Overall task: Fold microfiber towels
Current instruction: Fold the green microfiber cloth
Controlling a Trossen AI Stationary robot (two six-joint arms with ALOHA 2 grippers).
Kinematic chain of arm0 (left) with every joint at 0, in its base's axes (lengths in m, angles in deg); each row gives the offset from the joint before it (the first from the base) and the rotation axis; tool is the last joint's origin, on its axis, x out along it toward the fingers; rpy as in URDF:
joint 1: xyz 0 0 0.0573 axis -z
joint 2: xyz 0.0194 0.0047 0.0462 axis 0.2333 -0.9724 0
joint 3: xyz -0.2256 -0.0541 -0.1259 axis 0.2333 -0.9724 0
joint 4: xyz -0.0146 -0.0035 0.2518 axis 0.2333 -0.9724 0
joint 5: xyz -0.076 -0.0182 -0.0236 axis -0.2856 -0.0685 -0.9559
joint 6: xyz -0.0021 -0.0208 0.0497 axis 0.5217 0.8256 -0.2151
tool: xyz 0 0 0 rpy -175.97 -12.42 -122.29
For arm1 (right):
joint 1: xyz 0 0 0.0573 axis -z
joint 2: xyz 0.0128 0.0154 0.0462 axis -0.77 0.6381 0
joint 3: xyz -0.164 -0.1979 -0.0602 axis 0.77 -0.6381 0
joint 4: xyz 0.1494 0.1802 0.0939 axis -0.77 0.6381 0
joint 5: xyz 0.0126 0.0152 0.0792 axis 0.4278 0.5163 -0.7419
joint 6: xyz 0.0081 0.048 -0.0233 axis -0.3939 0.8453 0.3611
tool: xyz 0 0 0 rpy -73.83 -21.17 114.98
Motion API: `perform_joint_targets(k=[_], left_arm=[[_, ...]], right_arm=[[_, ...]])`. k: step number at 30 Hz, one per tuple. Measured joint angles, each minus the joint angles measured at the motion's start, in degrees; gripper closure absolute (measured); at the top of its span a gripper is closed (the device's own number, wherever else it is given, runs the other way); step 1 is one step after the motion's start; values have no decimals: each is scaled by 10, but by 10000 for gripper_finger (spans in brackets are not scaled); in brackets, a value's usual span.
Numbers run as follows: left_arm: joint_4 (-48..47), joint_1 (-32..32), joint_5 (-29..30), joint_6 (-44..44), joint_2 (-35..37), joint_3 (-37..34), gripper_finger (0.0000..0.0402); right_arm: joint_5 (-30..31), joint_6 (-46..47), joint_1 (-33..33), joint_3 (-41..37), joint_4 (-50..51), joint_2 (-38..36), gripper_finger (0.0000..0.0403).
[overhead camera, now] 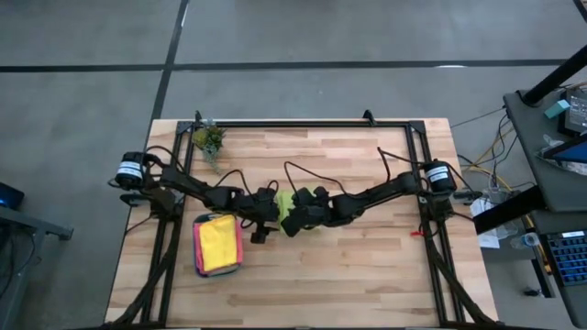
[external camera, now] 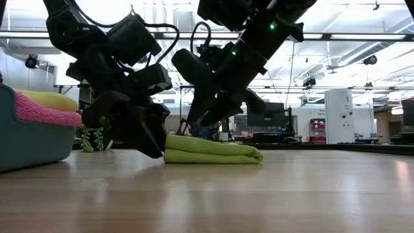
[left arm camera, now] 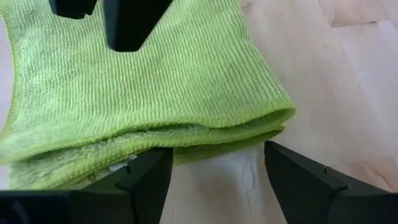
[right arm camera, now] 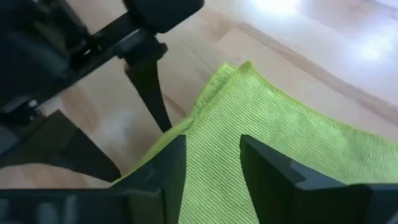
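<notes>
Centrally, the lime green towel (external camera: 213, 150) is lying folded in flat layers on the wooden table (overhead camera: 367, 266), midway between both arms. The right gripper (right arm camera: 211, 168) is hovering just above its top layer, fingers parted narrowly and gripping nothing. The left gripper (left arm camera: 214, 180) is sitting at table level beside the folded edge, fingers standing wide and empty. The teal tray (overhead camera: 199, 266) is holding pink and yellow towels near the left arm, with a potted plant (overhead camera: 209, 140) at the table's far edge
</notes>
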Motion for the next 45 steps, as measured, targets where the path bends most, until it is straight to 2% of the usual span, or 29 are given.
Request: perform_joint_targets(k=[9,13,18,23,29,34,40,45], left_arm=[[-97,0,2,-1,74,0,164],[-80,0,3,-2,102,0,164],[-19,0,2,12,92,-1,169],[49,9,-2,25,56,0,207],[68,17,-2,26,16,10,266],[64,27,-6,28,-12,12,313],[57,30,-10,29,-27,9,356],[25,30,-10,29,-18,15,371]], right_arm=[[6,-80,-24,6,29,-33,240],[6,-132,-53,-5,49,-48,251],[5,-144,-83,-35,75,-69,282],[5,-139,-94,-87,75,-80,332],[5,-131,-92,-166,-45,-79,389],[5,-142,-84,-216,-165,-78,394],[5,-113,-81,-262,-186,-74,394],[7,-99,-81,-272,-187,-74,394]])
